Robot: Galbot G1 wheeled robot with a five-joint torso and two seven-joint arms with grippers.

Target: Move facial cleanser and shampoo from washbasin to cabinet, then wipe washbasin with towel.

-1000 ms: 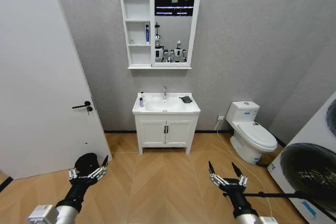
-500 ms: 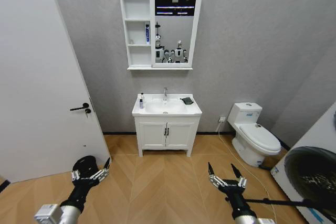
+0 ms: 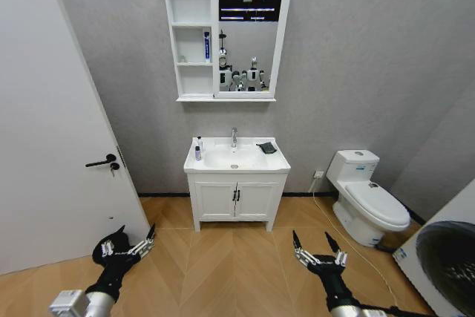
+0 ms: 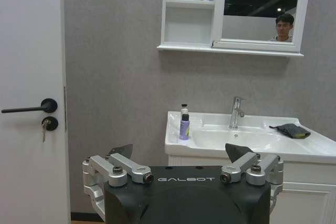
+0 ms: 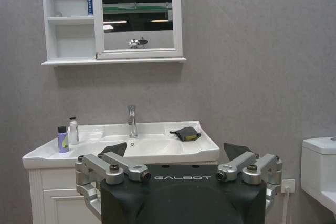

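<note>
2 bottles (image 3: pixel 198 148), 1 towel (image 3: pixel 266 148) on washbasin (image 3: pixel 236 162); seemingly both end effectors spread.

A: Washbasin (image 3: pixel 236 162) stood against the grey wall, white rectangular top, oval bowl, chrome tap (image 3: pixel 234 136) upright at the back edge.

B: Bottles?

A: Two, upright on the top to the robot's left of the bowl: a small purple bottle (image 4: pixel 184 128) with a dark cap, and a clear white bottle (image 5: pixel 73 130) just beside it, nearer the wall.

B: Towel?

A: Towel (image 3: pixel 266 148) lay folded on the opposite side of the top, dark grey, near the back.

B: Cabinet?

A: Cabinet (image 3: pixel 191 37) hung above, three open niches beside the mirror; a blue tube (image 3: pixel 207 45) stood in the middle niche.
</note>
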